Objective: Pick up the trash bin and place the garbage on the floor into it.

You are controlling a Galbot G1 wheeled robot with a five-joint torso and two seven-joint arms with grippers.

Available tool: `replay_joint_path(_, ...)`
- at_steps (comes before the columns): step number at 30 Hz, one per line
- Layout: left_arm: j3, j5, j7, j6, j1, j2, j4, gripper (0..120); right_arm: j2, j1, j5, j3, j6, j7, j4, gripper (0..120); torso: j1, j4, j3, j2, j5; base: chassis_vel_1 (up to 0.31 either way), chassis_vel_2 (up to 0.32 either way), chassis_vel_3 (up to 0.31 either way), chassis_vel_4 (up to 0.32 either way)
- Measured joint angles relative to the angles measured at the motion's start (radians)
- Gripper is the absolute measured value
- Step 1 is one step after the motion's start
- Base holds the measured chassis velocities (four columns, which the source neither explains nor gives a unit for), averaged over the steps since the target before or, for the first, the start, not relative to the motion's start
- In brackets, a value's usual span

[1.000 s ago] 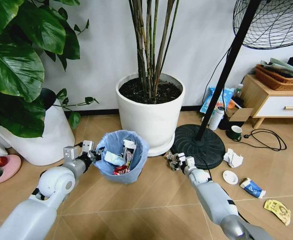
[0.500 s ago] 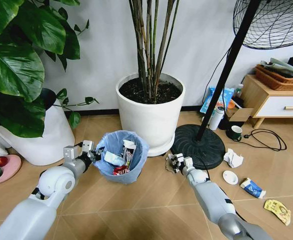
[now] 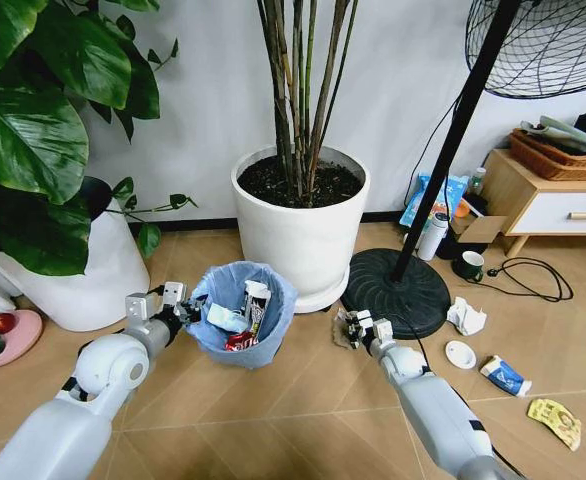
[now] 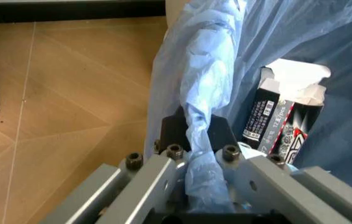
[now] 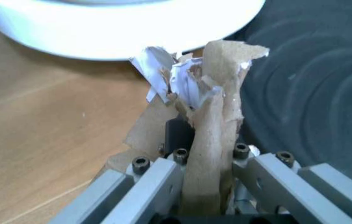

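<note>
The blue-lined trash bin (image 3: 241, 312) is gripped at its rim by the left gripper (image 3: 185, 311), while a brown paper scrap (image 3: 344, 334) is pinched by the right gripper (image 3: 354, 328) beside the fan base (image 3: 397, 291) above the floor (image 3: 293, 420).

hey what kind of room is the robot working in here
Probably a corner of a home, perhaps a living room. Large potted plants in white pots stand on the wood-look floor beside a standing fan, and a small wooden cabinet sits against the wall.
</note>
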Motion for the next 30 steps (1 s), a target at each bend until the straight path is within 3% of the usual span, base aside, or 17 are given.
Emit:
replay_joint_path(13,-0.004,0.016,0.001,-0.002,0.017,-0.001,0.006,0,-0.099,-0.146,0.097,0.038,-0.006,-0.003,0.385,0,0.000,0.0001,0.000,0.000,0.0000,0.000,0.000,0.000,0.000)
replay_joint_path(21,-0.004,0.019,0.002,-0.003,0.014,-0.001,0.017,0,-0.259,-0.238,0.268,0.067,-0.073,-0.007,0.710,0,0.000,-0.0004,0.000,0.000,-0.0003,0.000,0.000,0.000,0.000)
replay_joint_path(26,0.002,0.019,0.002,-0.002,0.011,-0.002,0.017,0,-0.301,-0.225,0.331,0.062,-0.106,-0.005,0.818,0,0.000,-0.0003,0.000,0.000,-0.0003,0.000,0.000,0.000,0.000)
replay_joint_path(30,0.018,0.014,0.005,0.003,-0.001,0.000,0.020,0,-0.305,-0.140,0.408,-0.005,-0.176,0.004,0.895,0,0.000,0.0001,0.000,0.000,-0.0004,0.000,0.000,0.000,0.000)
